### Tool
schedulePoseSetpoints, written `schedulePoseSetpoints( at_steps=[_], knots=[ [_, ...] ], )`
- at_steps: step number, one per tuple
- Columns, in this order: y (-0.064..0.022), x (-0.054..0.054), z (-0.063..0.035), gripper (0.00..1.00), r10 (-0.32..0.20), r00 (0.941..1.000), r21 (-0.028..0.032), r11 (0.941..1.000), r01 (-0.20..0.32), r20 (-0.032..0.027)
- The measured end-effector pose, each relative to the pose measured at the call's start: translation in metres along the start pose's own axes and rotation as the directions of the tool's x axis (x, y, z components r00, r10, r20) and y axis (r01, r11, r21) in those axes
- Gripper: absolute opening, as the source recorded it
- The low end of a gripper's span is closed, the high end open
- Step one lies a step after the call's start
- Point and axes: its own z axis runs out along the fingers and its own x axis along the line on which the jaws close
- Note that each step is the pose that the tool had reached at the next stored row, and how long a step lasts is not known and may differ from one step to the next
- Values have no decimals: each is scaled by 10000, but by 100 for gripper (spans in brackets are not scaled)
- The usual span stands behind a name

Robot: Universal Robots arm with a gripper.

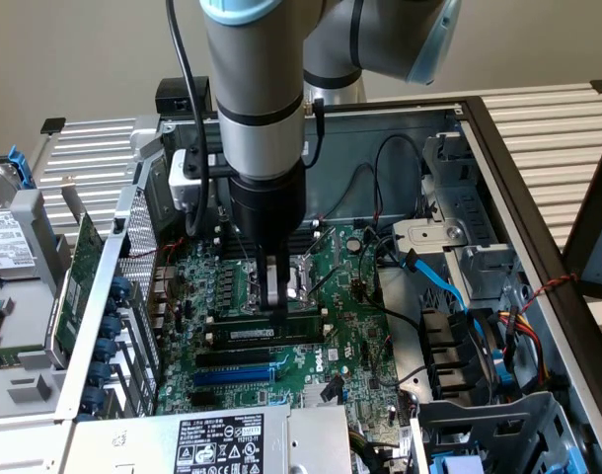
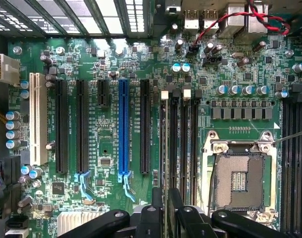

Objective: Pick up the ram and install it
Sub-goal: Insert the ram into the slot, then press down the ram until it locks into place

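The ram point(image 1: 244, 335) is a long green stick with a small white label, standing on edge along a memory slot just in front of the CPU socket point(image 1: 299, 276). My gripper point(image 1: 279, 306) comes straight down onto its top edge near the middle. In the wrist view the ram point(image 2: 164, 148) appears edge-on as a thin line running down one slot, with a white end clip point(image 2: 164, 93) at its far end. The gripper point(image 2: 166, 215) is open around the ram, one dark finger point(image 2: 155, 213) on each side. I cannot tell how deep it sits in the slot.
Empty black memory slots point(image 2: 183, 144) lie beside the ram, then the open CPU socket point(image 2: 238, 181). A blue expansion slot point(image 2: 123, 129) and black ones lie on the other side. A green expansion card point(image 1: 79, 276) leans outside the case, with blue cables point(image 1: 449, 286) at the exterior view's right.
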Motion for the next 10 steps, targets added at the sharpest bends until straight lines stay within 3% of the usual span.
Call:
schedulePoseSetpoints(
  at_steps=[10],
  knots=[
    [16, 0, -52, 20, 0, 10000, -1, 10000, 0, -1]
  ],
)
